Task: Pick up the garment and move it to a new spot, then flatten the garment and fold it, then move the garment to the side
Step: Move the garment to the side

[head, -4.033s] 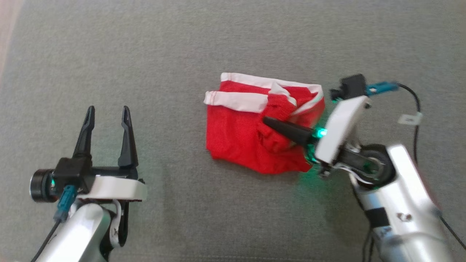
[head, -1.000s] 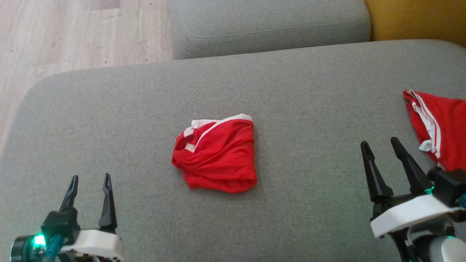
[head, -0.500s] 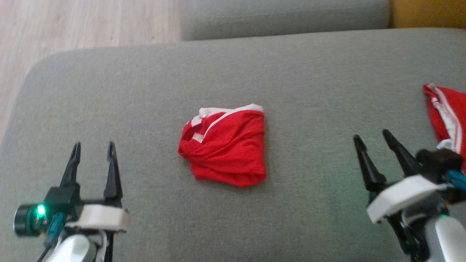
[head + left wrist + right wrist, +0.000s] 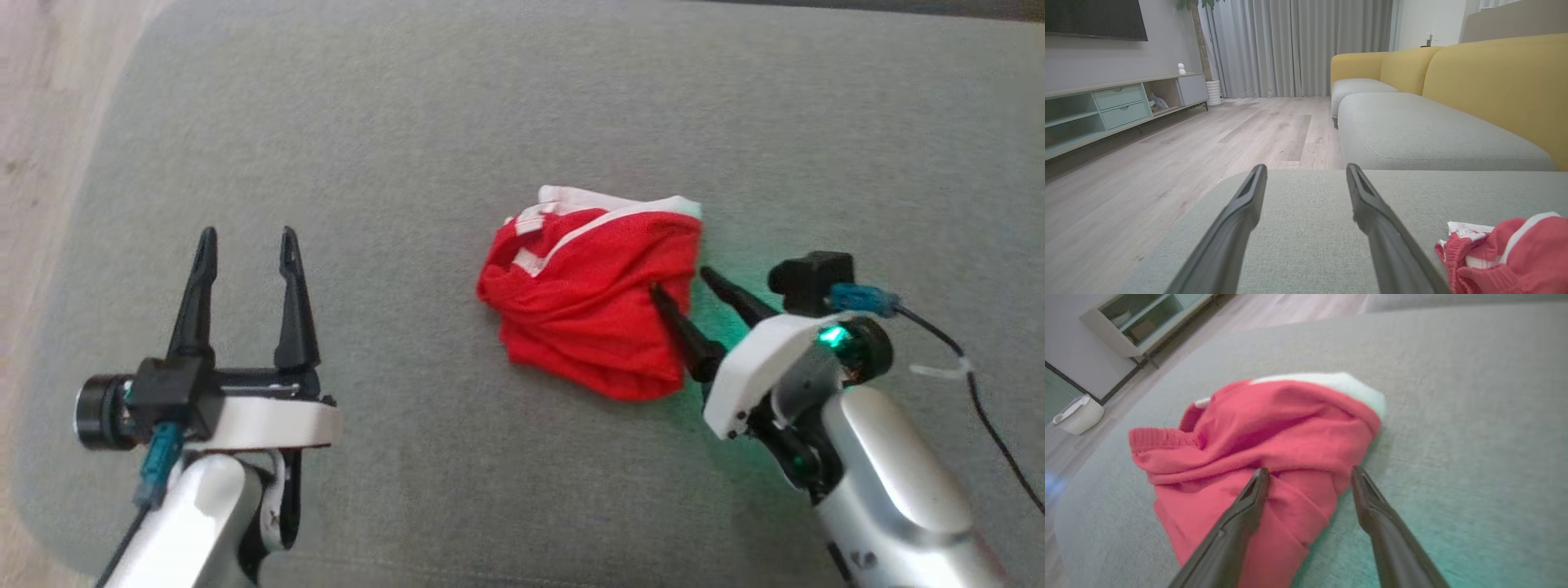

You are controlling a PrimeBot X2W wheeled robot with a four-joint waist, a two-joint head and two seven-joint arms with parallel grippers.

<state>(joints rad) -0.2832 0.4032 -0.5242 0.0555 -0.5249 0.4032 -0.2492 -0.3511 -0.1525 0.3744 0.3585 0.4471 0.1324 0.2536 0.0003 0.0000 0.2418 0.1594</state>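
Looking down on a red garment (image 4: 592, 302) with white trim, bunched in a heap near the middle of the grey sofa cushion (image 4: 408, 122). Hard to read the folds: blurred in the right wrist view, cut off at the lower right corner of the left wrist view. Impossible to tell waistband from hem. And there, hiding a sliver of the cloth's right edge, one dark finger of the right hand (image 4: 679, 282): spread wide, released, gripping nothing, one finger over red fabric, the other over bare cushion just beside it. Cannot tell whether touching the cloth or just above it. Over to the left hand (image 4: 246, 237): released too, fingers apart, well left of the garment and nearer. Against half a second ago: right hand then well to the right of the heap, now straddling its right edge; left hand parked as before; head camera tipped downward.
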